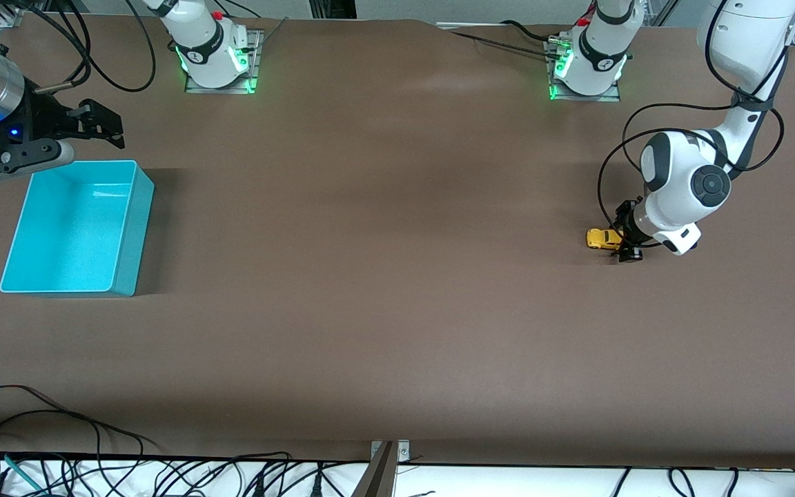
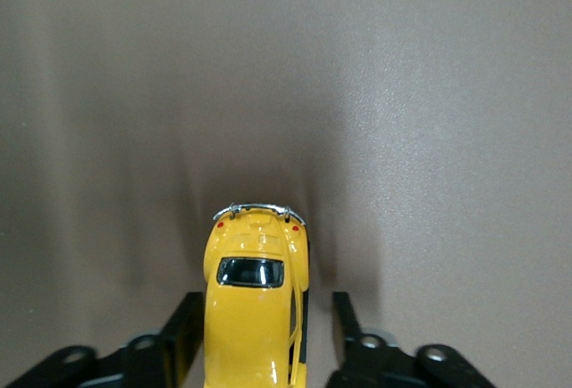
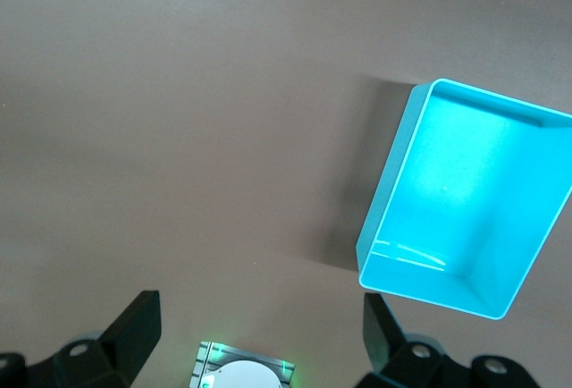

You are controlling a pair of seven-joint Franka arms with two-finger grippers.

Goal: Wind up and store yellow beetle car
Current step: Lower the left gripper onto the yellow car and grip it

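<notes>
While straddling the yellow beetle car (image 1: 603, 238) down at table (image 1: 397, 310) level, has left gripper (image 1: 624, 233) not yet clamped: per left wrist view, one finger (image 2: 183, 334) against car's side, other finger (image 2: 347, 325) w/ a slim gap, so released, grasping nothing. Finds car at approx 3 o'clock of front view, toward left arm's end of table, upright, roof up, dark window visible, chrome bumper end pointing away from gripper toward 9 o'clock, other end btwn the fingers. Puts right gripper (image 1: 111, 128) at approx 10 o'clock, over table just beside teal bin (image 1: 132, 228), fingers spread wide, gripping nothing, arm waiting. Places bin at 9 o'clock, open top up, toward right arm's end, well apart from car
</notes>
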